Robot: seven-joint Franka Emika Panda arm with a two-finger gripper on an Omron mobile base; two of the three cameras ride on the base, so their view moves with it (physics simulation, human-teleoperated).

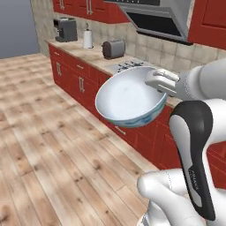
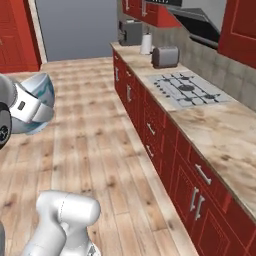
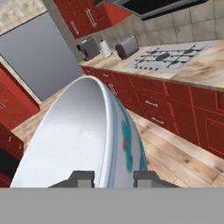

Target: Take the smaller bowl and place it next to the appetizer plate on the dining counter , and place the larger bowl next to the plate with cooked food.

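Gripper [image 3: 113, 177] clamped on deep white, blue-patterned larger bowl [image 1: 128, 99].

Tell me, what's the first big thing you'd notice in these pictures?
The big white bowl with the blue-green pattern jumps out first: it hangs in the air above the wooden floor, tipped on its side, with the end effector pinching its rim. Behind it runs the long red-cupboard counter along the wall, with a stovetop set in it and a toaster farther along.
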